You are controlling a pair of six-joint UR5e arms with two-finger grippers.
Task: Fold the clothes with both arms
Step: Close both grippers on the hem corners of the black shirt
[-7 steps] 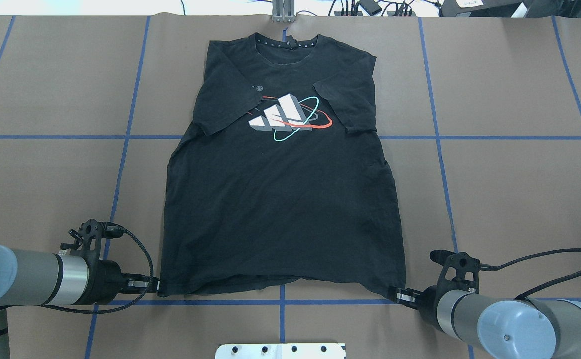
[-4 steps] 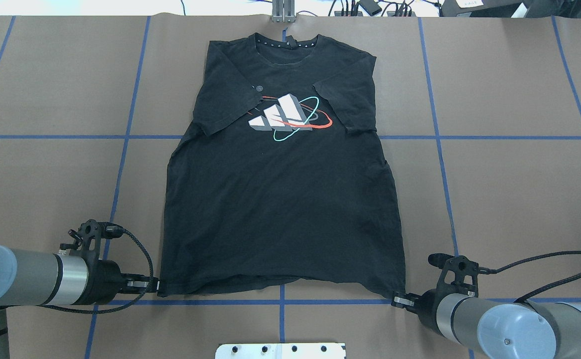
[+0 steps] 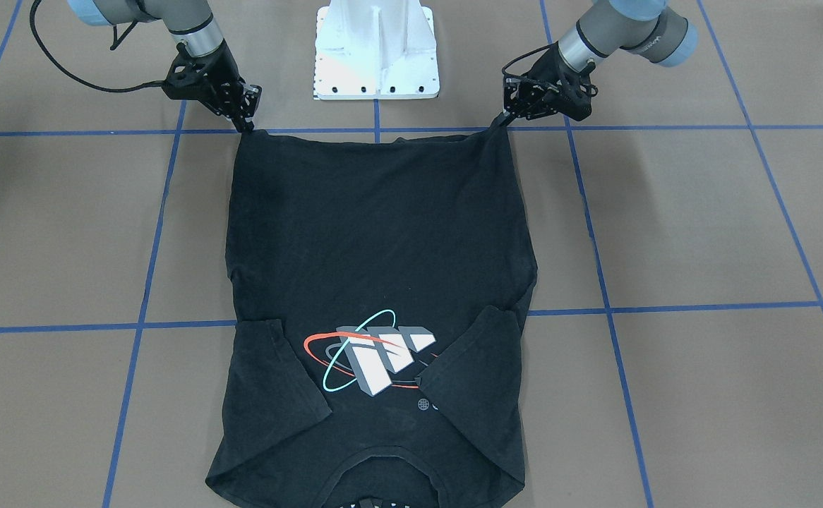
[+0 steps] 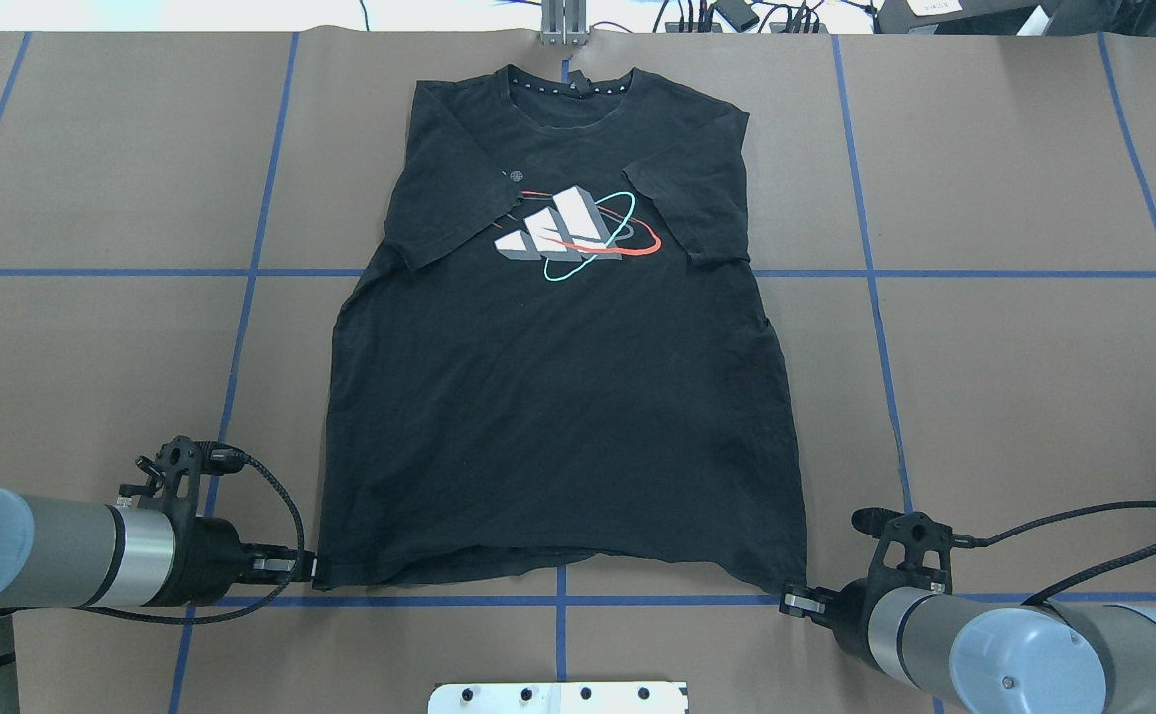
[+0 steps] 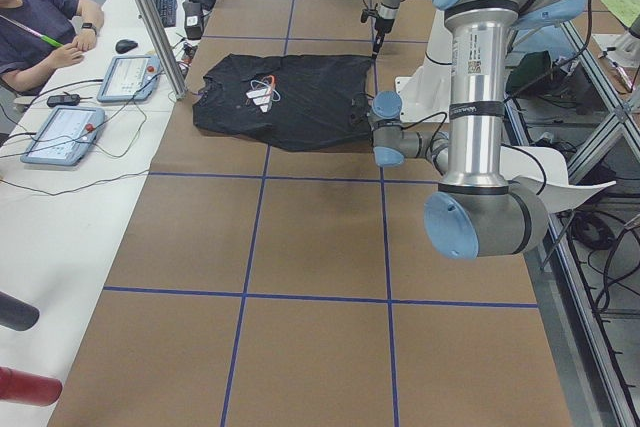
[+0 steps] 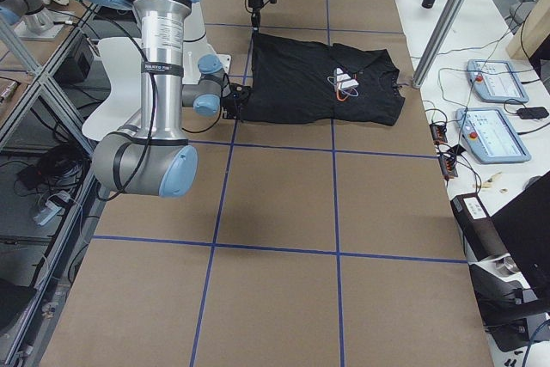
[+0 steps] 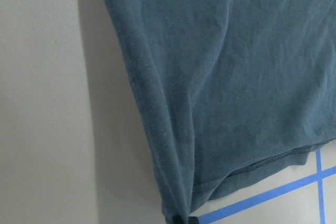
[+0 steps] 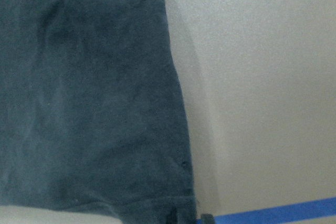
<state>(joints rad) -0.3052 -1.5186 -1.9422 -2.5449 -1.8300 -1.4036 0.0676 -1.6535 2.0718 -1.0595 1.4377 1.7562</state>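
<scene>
One camera looks down from behind the robot (image 3: pixel 376 42), another faces it across the tabletop (image 4: pixel 92 149), and two stand off at either end. Both wrist cameras hang close over the near hem corners of the T-shirt (image 4: pixel 558 416).

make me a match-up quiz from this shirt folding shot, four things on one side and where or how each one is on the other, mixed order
Things around the T-shirt:
1. left gripper
2. right gripper
3. sleeves
4. collar

Places or states:
a. at the table's far side, away from the robot
b. folded in over the chest
c. closing on the hem corner on the overhead view's right
d. pinching the hem corner on the overhead view's left

Pairs: 1-d, 2-c, 3-b, 4-a
</scene>
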